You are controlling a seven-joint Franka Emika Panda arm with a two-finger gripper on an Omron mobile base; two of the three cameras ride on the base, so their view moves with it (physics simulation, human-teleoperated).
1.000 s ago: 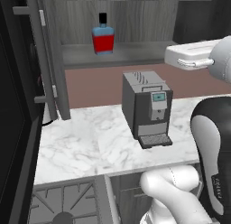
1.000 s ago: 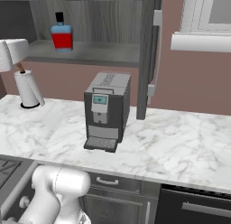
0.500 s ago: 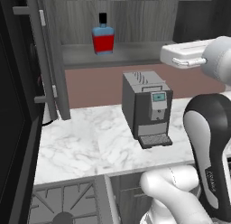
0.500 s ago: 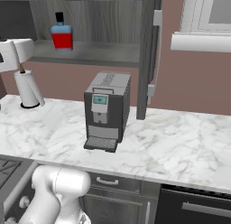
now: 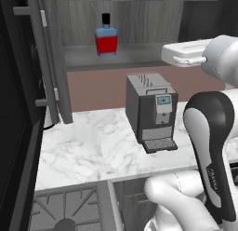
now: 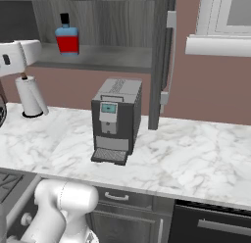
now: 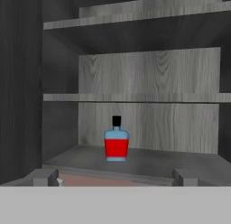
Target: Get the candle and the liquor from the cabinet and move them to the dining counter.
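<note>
**Liquor bottle stands on the lowest cabinet shelf, straight ahead of the open hand**

The liquor (image 5: pixel 106 38) (image 6: pixel 67 36) (image 7: pixel 116 142) stands upright on the bottom shelf of the open cabinet (image 5: pixel 139 55) (image 6: pixel 112 58) (image 7: pixel 149 157), back from its front edge and toward the left side. It has a red body, a blue top band and a black cap.

The candle cannot be made out. The top of the cabinet is cut off in both base views.

Below the shelf, a grey coffee machine (image 5: pixel 151 111) (image 6: pixel 116 119) stands on the marble worktop (image 5: pixel 102 148) (image 6: pixel 196 154). A paper towel roll (image 6: pixel 31 95) stands near the worktop's left end.

The gripper (image 7: pixel 115 177) is spread wide and holds nothing. The bottle sits between its two fingertips (image 7: pixel 43 177) but well apart, deeper in the cabinet. The open cabinet door (image 5: pixel 49 62) (image 6: pixel 164 56) hangs beside the shelf.
</note>
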